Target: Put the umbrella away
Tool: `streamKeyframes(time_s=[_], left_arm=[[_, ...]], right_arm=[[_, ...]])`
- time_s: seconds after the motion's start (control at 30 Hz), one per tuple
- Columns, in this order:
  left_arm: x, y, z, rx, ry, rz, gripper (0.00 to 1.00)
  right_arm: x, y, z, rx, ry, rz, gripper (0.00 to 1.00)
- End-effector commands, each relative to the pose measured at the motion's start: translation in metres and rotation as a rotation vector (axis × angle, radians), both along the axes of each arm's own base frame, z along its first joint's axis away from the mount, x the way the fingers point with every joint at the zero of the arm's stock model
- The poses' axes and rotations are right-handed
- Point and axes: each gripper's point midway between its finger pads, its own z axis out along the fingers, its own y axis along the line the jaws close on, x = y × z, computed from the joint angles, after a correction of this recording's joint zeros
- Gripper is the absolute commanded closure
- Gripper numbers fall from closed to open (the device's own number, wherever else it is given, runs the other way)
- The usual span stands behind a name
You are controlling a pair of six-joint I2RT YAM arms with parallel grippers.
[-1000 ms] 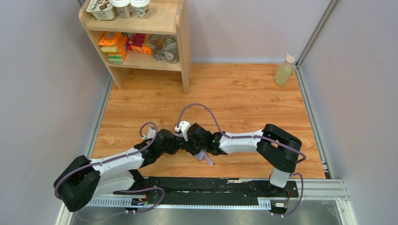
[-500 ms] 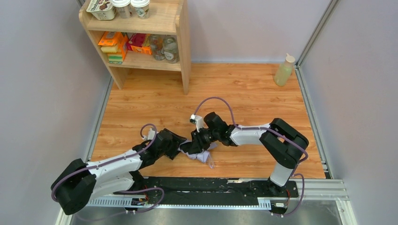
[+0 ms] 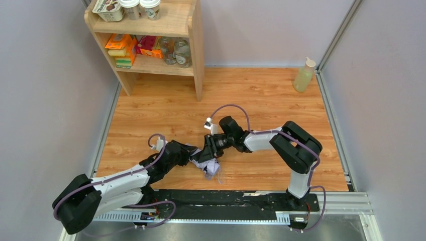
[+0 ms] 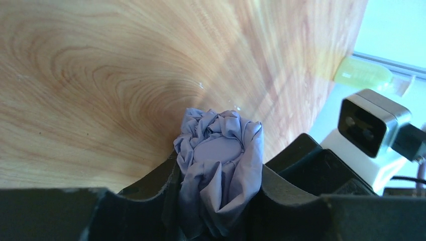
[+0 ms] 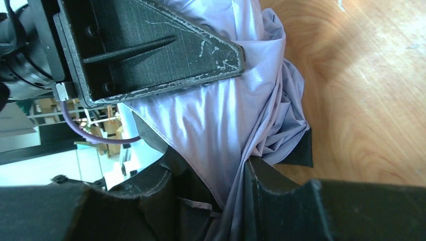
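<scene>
The umbrella [image 3: 210,166] is a crumpled pale lilac bundle low over the wooden floor, between the two arms. My left gripper [image 3: 192,157] comes at it from the left and my right gripper [image 3: 207,151] from the upper right. In the left wrist view the bunched end of the umbrella [image 4: 221,150] fills the gap of the left gripper [image 4: 219,176], both jaws pressed against the fabric. In the right wrist view the right gripper [image 5: 211,175] pinches a twisted fold of the umbrella [image 5: 221,115] canopy. The shaft and handle are hidden.
A wooden shelf unit [image 3: 193,55] with jars, boxes and tubs stands at the back left. A pale green bottle [image 3: 304,75] sits in the back right corner. Grey walls and metal rails [image 3: 334,130] border the floor. The left gripper's finger [image 5: 150,45] shows just above the fabric in the right wrist view.
The left gripper opened and closed again on the bundle. The right gripper moved up a little, and the lilac fabric now shows more between the arms.
</scene>
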Motion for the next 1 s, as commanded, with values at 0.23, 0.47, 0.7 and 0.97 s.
streamKeyframes(time_s=[0.23,0.47,0.7,0.97], left_arm=[[0.021,0.031,0.076,0.042,-0.411,0.061,1.0],[0.033,0.046,0.149,-0.013,-0.683,0.162,1.0],[0.031,0.042,0.218,-0.043,-0.887,0.146,1.0],[0.023,0.038,0.266,-0.113,-1.048,0.129,1.0]], right_arm=[[0.002,-0.021,0.109,0.065,-0.151,0.016,0.04],[-0.006,-0.051,0.167,0.116,-0.346,-0.042,0.0],[-0.002,-0.081,0.166,0.073,-0.489,-0.182,0.0],[-0.003,-0.075,0.162,0.082,-0.487,-0.172,0.26]])
